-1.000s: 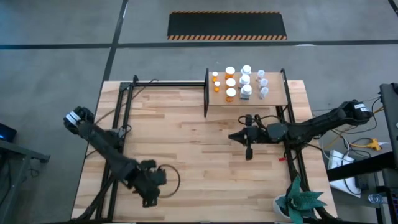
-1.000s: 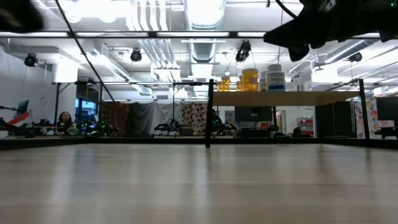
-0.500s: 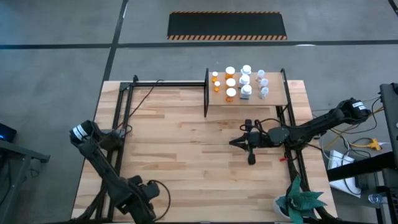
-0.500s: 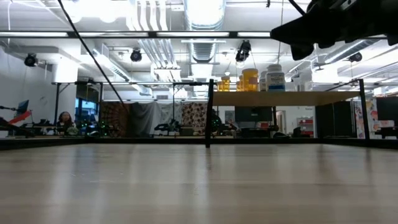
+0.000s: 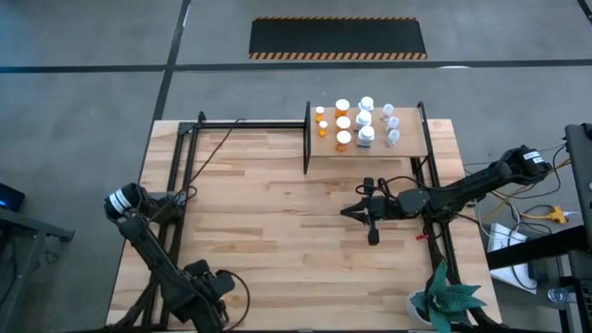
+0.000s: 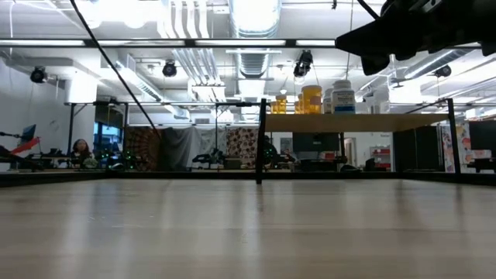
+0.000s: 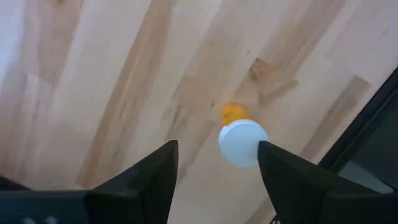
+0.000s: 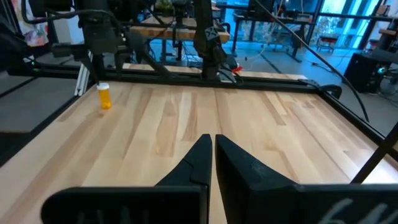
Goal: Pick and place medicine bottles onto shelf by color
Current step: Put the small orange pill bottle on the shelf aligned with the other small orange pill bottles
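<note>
**Inspector:** Position of the outstanding orange bottle?

**Assessor:** Standing on the table at the near left corner, directly below the left pincer. Well apart from the shelf, where the other medicine bottles stand, orange to one side and white to the other.

**Inspector:** Pincer condition?

**Assessor:** Left pincer half open, fingers either side of the cap but clear of it, gripping nothing. Right pincer pressed shut and empty, hanging over the table in front of the shelf.

**Inspector:** Orientation of the bottle?

**Assessor:** Upright. Long axis vertical, white cap uppermost, pointing straight up at the left wrist camera. Confirmed from the right wrist view, seen side-on across the table.

**Inspector:** Handling assessment?

**Assessor:** Judged light, rigid plastic, smooth and round, so liable to slip or tip over if nudged off-centre. Not judged fragile. Recommended hold: across the cap or just below it on the orange body, fingers square to the axis, closing evenly from both sides.
</note>
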You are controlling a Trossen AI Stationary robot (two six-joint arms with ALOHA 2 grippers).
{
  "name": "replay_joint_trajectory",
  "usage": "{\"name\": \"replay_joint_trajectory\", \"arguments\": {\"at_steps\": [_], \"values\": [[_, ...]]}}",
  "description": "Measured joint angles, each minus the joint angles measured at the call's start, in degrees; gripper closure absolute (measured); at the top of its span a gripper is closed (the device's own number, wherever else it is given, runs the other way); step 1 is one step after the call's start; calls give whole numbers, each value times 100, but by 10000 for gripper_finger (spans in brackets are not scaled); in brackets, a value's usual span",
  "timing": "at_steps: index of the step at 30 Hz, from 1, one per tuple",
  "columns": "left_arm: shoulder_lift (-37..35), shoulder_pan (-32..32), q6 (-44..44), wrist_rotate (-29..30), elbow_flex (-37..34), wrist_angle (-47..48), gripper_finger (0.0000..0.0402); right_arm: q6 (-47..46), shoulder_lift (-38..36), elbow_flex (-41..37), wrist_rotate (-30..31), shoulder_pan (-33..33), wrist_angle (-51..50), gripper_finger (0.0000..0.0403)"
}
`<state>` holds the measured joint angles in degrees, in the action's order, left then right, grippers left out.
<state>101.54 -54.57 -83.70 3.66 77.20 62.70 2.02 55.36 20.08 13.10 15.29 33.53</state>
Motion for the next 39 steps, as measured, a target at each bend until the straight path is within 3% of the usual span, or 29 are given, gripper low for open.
{"name": "replay_joint_trajectory", "arguments": {"at_steps": [4, 15, 23, 28, 33, 39], "values": [[-19, -7, 2, -81, -194, -436, 197, -2, 1, 0, -2, 7, -1, 392], [-12, -13, 299, -3, -222, -486, 197, 7, -6, -7, -2, 9, -3, 392], [194, -11, 3150, 118, -224, -611, 197, 46, -6, -9, -153, 9, -21, 392], [433, 0, 4714, 141, -226, -52, 197, 33, -6, -9, -153, 9, -21, 392], [629, 25, 5728, 544, -257, 104, 197, 46, -6, -9, -153, 9, -20, 392], [934, 49, 6631, 558, -258, 45, 197, 52, -6, -9, -153, 9, -18, 392]]}}
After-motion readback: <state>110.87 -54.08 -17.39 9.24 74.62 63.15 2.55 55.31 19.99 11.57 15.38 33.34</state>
